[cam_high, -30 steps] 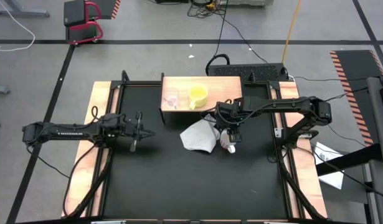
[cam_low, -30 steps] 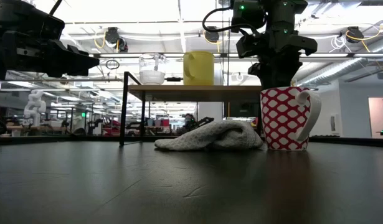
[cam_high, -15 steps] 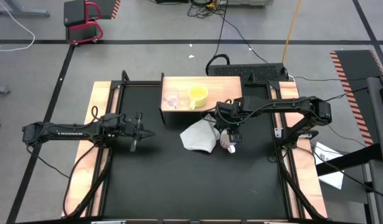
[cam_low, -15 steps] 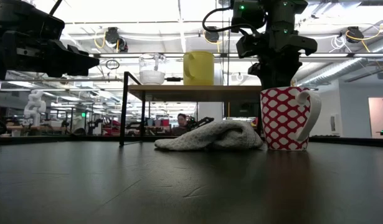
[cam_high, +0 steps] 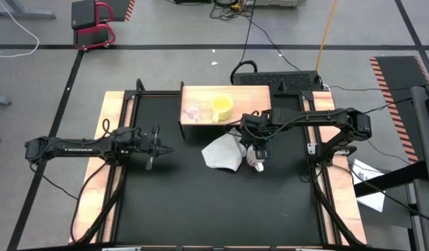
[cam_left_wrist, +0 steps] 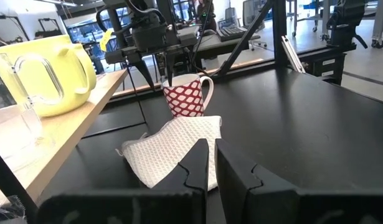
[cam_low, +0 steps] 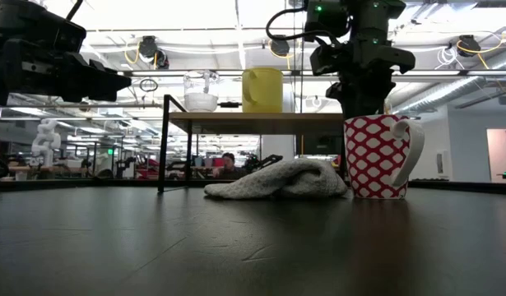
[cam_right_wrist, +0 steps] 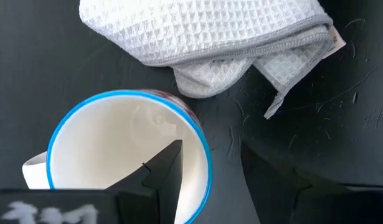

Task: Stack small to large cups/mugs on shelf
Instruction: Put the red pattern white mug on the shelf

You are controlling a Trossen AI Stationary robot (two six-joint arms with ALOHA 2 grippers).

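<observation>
The right gripper (cam_right_wrist: 207,171) hangs directly over the red-and-white patterned mug (cam_low: 376,156), pointing down, its fingers parted with one inside the blue rim and the other outside the wall, not yet pinched on it. The mug stands on the black tabletop (cam_high: 193,202) just beside the shelf (cam_high: 252,96), touching the crumpled grey-white cloth (cam_low: 277,179). If the grip catches only the thin rim, the mug may tilt or slip as it rises; the cloth could also drag along. The mug looks empty inside. On the shelf, the yellow cup (cam_high: 222,107) and the clear glass cup (cam_high: 192,109) stand side by side; I cannot tell if anything is in them. The left gripper (cam_high: 157,147) waits well apart, its fingers nearly closed on nothing
</observation>
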